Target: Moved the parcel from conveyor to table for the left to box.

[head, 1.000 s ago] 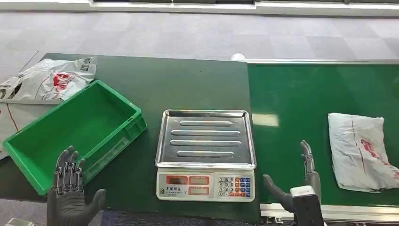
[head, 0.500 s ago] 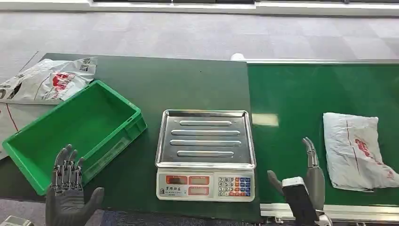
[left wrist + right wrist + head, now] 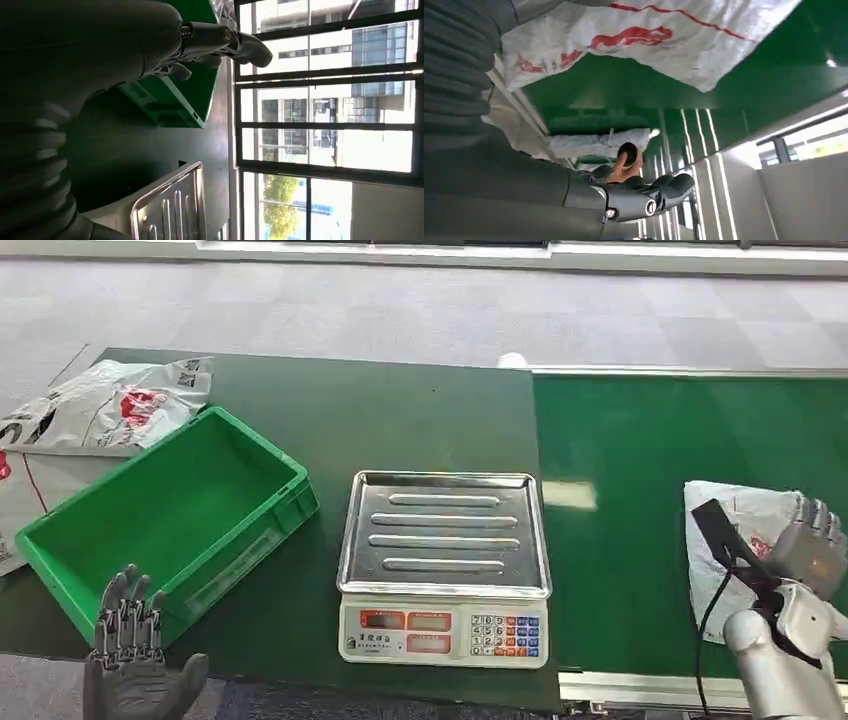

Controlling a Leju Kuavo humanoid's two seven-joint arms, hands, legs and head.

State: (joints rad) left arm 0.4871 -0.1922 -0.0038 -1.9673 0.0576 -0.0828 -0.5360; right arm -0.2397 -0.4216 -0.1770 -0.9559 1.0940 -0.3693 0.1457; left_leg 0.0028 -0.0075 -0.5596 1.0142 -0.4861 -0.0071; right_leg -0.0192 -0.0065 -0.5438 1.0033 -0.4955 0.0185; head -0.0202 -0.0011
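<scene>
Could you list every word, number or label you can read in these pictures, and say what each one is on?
None can be read.
Scale: keypad and display labels too small.
Parcel on the conveyor: red print blurred, partly under the right robot hand.
Bags behind the green crate: red and black print too blurred.

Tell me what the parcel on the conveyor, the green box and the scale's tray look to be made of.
Parcel: thin white plastic film, probably a poly mailer; it wrinkles, shines softly and carries red print.
Green box: rigid moulded plastic, even colour, ribbed rim, slight gloss.
Scale tray: bright metal, likely stainless steel; it reflects light and has pressed ridges.
</scene>
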